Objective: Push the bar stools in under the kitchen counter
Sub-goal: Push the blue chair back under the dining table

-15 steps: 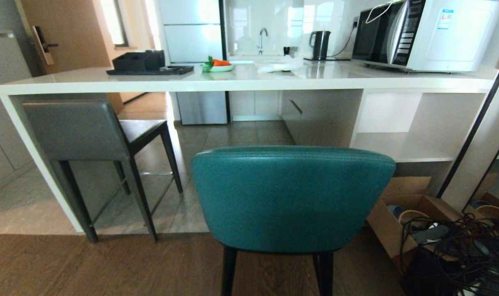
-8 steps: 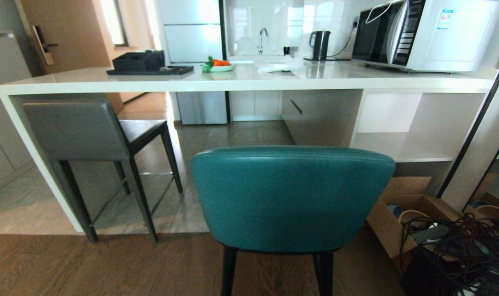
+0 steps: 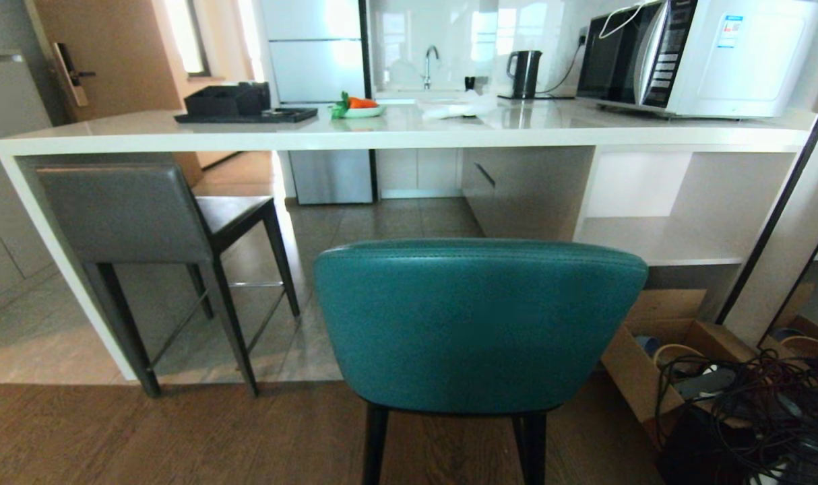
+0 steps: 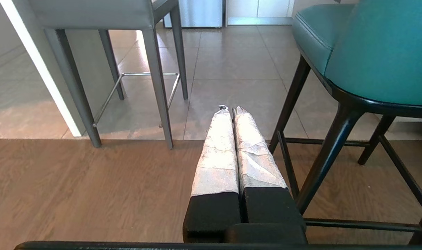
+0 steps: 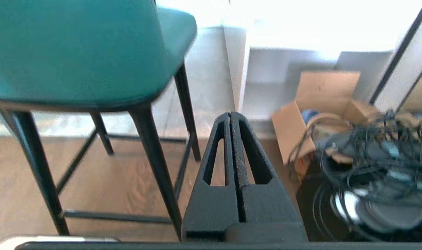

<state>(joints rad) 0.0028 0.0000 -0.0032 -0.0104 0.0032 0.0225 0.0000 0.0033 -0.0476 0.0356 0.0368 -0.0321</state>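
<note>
Because the teal stool (image 3: 480, 323) stands well out from the kitchen counter (image 3: 395, 131), its rounded back facing the robot, the coming push turns on how that back lies to the two pincers. Both are held above seat height: the left gripper (image 4: 230, 110), fingers pressed together and holding nothing, has the stool's black legs just beside it on its inner side; the right gripper (image 5: 230, 116), likewise closed and empty, has the same stool just beside it on its own inner side. So the stool sits between the arms, neither plainly nearer, with its seat below both. Its back runs crosswise, parallel to the counter edge, so a straight shove away from the pincers should carry it in.

The grey stool (image 3: 129, 212), farther off beyond the left gripper, is already partly beneath the worktop beside the white end panel.

The stool stands on wood flooring that gives way to tile beneath the counter; that seam may catch the legs. Near the right gripper lie a cardboard box (image 5: 311, 114) and tangled cables (image 5: 374, 156), cramping that side.
</note>
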